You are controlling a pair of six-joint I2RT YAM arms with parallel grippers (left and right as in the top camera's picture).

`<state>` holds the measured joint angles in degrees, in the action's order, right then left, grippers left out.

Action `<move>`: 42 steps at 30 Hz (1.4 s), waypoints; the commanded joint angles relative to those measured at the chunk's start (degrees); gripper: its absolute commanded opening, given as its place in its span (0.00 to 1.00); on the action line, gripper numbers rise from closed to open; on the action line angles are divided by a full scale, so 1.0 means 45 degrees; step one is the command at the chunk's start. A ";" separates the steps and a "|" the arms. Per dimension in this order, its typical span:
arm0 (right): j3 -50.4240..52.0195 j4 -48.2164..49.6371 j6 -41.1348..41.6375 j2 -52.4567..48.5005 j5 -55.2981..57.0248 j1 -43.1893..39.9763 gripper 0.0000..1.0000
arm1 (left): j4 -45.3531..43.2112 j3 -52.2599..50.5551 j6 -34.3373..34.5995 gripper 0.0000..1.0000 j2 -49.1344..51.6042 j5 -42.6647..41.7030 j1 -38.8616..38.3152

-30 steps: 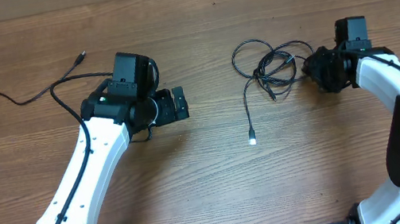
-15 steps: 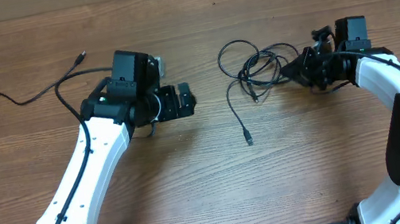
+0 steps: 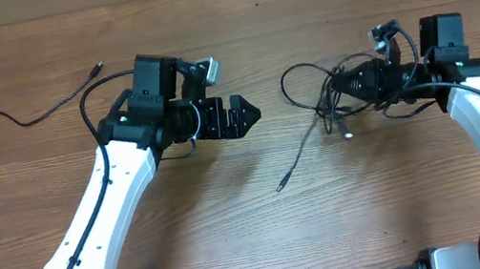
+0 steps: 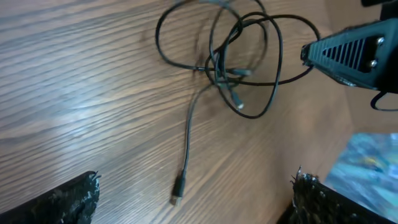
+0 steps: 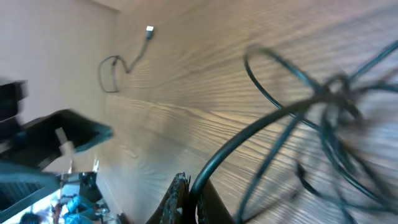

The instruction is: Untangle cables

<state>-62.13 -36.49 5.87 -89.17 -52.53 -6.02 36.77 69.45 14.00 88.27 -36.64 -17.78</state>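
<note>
A tangled black cable hangs in loops at the right of the wooden table, and its free plug end trails down to the table's middle. My right gripper is shut on a strand of this tangle and holds it lifted. In the left wrist view the same tangle and plug lie ahead. My left gripper is open and empty, left of the tangle and pointing at it. A second black cable lies spread at the far left.
The second cable's plug end lies near the left arm's wrist. It also shows in the right wrist view. The table's back edge runs along the top of the overhead view.
My right gripper has lifted the tangle and moved a little to the left; the free plug end swung left and down. My left gripper has moved right toward the tangle.
</note>
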 commanded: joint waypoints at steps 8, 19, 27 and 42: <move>-0.0053 -0.0010 0.0131 0.1938 -0.1588 0.1107 0.04 | -0.0442 -0.0024 -0.1117 1.00 0.0107 -0.0957 -0.1360; -0.0058 0.0238 0.1457 0.3026 -0.1690 0.1413 0.04 | -0.0991 -0.0024 -0.0112 1.00 0.0112 -0.0709 -0.1627; -0.0058 0.0447 0.1715 0.3944 -0.1685 0.1923 0.04 | -0.1661 -0.0024 0.2657 1.00 0.0121 0.0733 -0.1705; -0.0136 0.1880 0.2419 0.5421 -0.2244 0.2730 0.04 | -0.2701 -0.0024 0.3570 1.00 0.1865 0.1559 -0.2647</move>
<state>-62.13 -29.87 16.45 -67.85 -61.23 5.89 24.12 69.45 28.60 92.27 -32.60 -29.28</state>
